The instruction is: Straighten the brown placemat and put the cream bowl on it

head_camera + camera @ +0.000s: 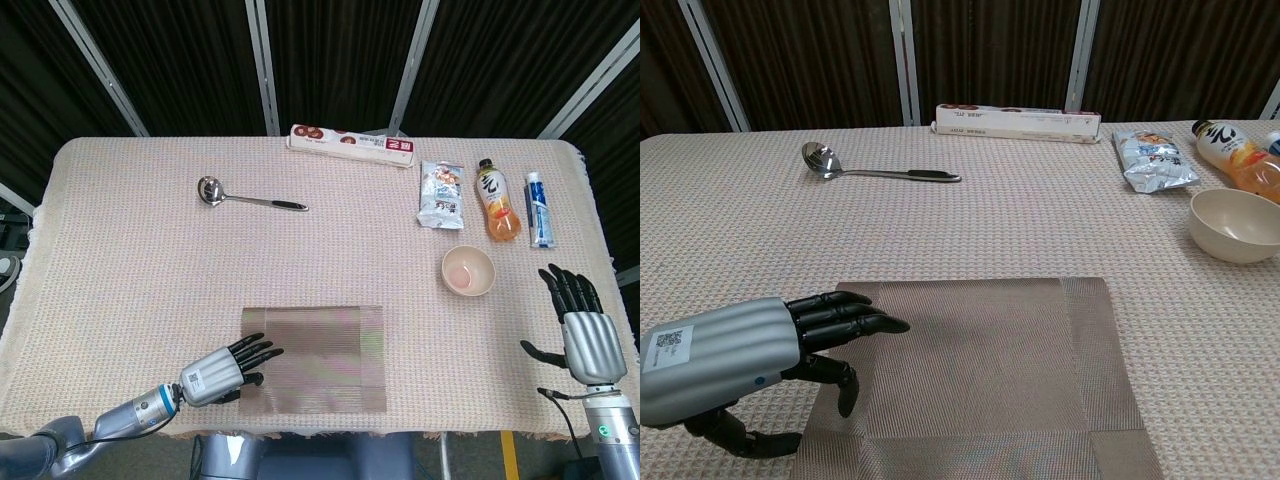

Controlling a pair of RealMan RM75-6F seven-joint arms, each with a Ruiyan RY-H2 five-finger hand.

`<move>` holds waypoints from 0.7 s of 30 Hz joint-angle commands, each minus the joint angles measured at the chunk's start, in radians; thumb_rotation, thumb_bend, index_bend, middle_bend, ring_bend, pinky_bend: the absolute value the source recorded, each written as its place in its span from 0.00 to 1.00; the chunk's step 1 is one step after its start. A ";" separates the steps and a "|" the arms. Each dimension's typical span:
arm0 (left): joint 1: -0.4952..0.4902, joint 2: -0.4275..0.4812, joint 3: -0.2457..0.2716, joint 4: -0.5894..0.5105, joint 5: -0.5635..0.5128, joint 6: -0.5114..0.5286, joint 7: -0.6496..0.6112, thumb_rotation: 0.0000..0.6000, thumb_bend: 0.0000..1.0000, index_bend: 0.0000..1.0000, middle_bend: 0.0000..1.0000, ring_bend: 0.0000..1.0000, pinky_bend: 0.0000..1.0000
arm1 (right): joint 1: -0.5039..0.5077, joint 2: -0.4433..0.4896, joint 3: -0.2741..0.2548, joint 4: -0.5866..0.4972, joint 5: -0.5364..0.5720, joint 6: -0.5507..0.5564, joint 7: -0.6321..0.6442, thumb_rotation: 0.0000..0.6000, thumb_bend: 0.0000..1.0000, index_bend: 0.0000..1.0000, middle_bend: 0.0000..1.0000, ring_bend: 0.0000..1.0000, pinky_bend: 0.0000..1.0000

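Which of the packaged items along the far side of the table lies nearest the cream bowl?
The orange drink bottle, lying just beyond the cream bowl; the snack packet, toothpaste tube and long box lie farther off.

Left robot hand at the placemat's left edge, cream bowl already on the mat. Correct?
Not quite. The left robot hand is at the placemat's left edge, but the bowl is not on it: the head view shows it on the tablecloth, off to the right, near the bottle.
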 commanded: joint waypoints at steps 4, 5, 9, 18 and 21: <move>-0.003 -0.013 0.003 0.003 -0.003 -0.010 0.005 1.00 0.26 0.43 0.00 0.00 0.00 | -0.001 0.000 0.002 0.001 -0.001 0.000 0.003 1.00 0.00 0.00 0.00 0.00 0.00; -0.003 -0.016 0.005 0.004 -0.003 -0.013 0.006 1.00 0.26 0.43 0.00 0.00 0.00 | -0.001 0.001 0.002 0.001 -0.001 0.000 0.003 1.00 0.00 0.00 0.00 0.00 0.00; -0.005 -0.030 0.007 0.006 -0.006 -0.021 0.007 1.00 0.28 0.43 0.00 0.00 0.00 | -0.002 0.002 0.003 0.001 -0.003 0.001 0.004 1.00 0.00 0.00 0.00 0.00 0.00; -0.007 -0.044 0.011 0.011 -0.014 -0.032 0.009 1.00 0.41 0.43 0.00 0.00 0.00 | -0.003 0.003 0.006 0.001 -0.003 -0.002 0.007 1.00 0.00 0.00 0.00 0.00 0.00; -0.008 -0.047 0.011 0.011 -0.017 -0.032 0.009 1.00 0.41 0.43 0.00 0.00 0.00 | -0.004 0.003 0.006 0.001 -0.005 -0.002 0.008 1.00 0.00 0.00 0.00 0.00 0.00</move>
